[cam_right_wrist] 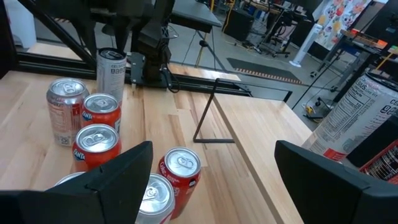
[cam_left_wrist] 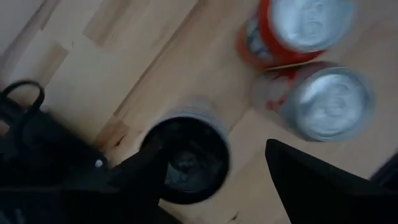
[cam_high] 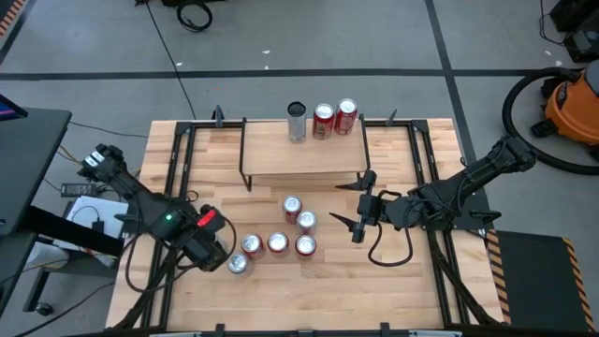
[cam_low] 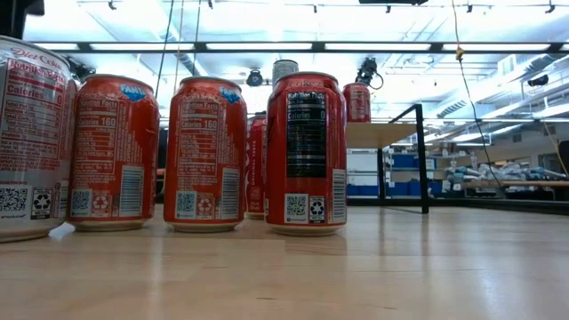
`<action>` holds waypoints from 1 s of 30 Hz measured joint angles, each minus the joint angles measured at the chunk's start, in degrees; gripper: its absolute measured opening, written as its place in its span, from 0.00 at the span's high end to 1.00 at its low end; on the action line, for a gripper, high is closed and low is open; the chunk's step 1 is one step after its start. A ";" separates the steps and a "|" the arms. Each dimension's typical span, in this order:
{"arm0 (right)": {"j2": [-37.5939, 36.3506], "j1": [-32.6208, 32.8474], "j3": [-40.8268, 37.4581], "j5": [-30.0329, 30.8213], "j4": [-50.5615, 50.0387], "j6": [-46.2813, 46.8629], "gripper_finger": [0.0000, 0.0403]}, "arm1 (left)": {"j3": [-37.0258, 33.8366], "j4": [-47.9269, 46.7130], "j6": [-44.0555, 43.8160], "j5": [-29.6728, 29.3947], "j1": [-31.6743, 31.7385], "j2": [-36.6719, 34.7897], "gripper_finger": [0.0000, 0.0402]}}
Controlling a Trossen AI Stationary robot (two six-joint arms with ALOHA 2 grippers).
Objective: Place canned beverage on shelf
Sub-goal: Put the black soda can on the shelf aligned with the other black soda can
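The shelf (cam_high: 301, 154), a light plank on thin black legs, stands at the table's far middle. On it stand a grey slim can (cam_high: 297, 122) and two red cans (cam_high: 335, 119). Several cans stand on the table in front of it (cam_high: 281, 243). My left gripper (cam_high: 223, 253) is open at the left end of this group and points down. A slim dark-topped can (cam_left_wrist: 186, 158) stands upright below its fingers; it also shows in the right wrist view (cam_right_wrist: 112, 71). My right gripper (cam_high: 360, 213) is open and empty, to the right of the cans. My left gripper has one finger (cam_left_wrist: 146, 168) close by the slim can's rim (cam_left_wrist: 163, 146), while the other finger (cam_left_wrist: 305, 177) stands well apart from it. I cannot tell whether the near finger touches. The can stands upright on the table.
A silver Diet Coke can (cam_left_wrist: 329, 102) and an orange Fanta can (cam_left_wrist: 292, 31) stand just beyond the slim can. A red can and a silver can stand in front of my right gripper. Black frame rails (cam_high: 178, 168) run along both table sides. In the low view the cans (cam_low: 206, 151) stand in a row.
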 joint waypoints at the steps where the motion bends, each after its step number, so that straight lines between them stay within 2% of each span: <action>1: 0.00 0.00 0.00 0.00 0.01 -0.04 0.14 | 1.02 -0.11 0.32 -0.99 -0.04 0.00 0.31; 6: 0.00 0.00 0.00 0.00 -0.01 -0.05 0.14 | 7.57 -4.70 0.50 -8.98 -1.26 -0.13 0.31; 8: 0.00 0.00 0.00 0.00 -0.01 -0.04 0.14 | 7.92 -4.82 0.74 -10.70 -1.80 -0.21 0.30; 12: 0.00 0.00 0.00 -0.46 -0.02 0.13 0.14 | 6.28 -5.04 0.21 -7.73 -1.11 -0.11 0.22; 18: 0.02 0.00 0.00 -0.90 -0.08 0.15 0.14 | 3.37 -5.00 -0.01 -2.45 0.29 0.00 0.03; 21: 0.02 0.02 0.00 -0.90 -0.10 0.15 0.14 | 2.30 -5.03 -0.26 0.76 -0.13 0.00 0.02; 30: 0.02 0.00 0.00 -0.92 -0.08 0.59 0.14 | -0.96 -4.86 -2.37 1.29 -2.61 0.00 0.02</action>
